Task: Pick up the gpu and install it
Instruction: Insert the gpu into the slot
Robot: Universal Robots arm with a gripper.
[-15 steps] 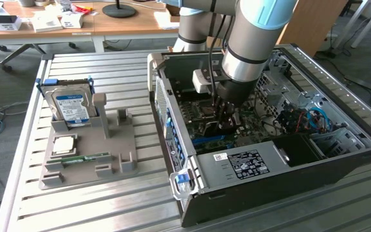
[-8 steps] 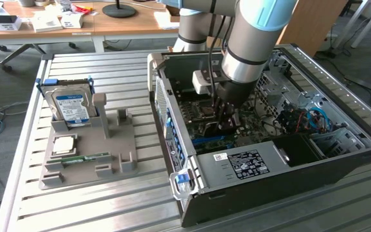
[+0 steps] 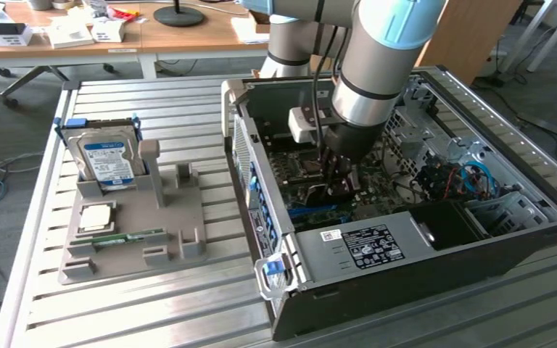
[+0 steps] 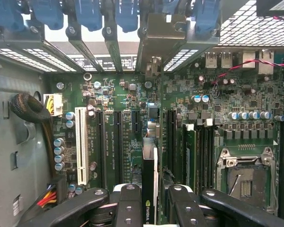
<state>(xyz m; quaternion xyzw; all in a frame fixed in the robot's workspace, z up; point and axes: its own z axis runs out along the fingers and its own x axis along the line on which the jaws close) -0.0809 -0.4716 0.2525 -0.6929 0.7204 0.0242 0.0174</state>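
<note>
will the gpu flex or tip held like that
Probably stiff: the gpu stands straight, edge-on between the fingers. Likely fragile, being a thin circuit card. Gripped near one edge, it might pivot if pushed sideways.

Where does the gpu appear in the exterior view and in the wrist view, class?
Exterior view: gpu inside the open computer case, in the gripper, above the motherboard.
Wrist view: gpu edge-on between the gripper's fingers, over the expansion slots.
Shared landmark: the green motherboard.
</note>
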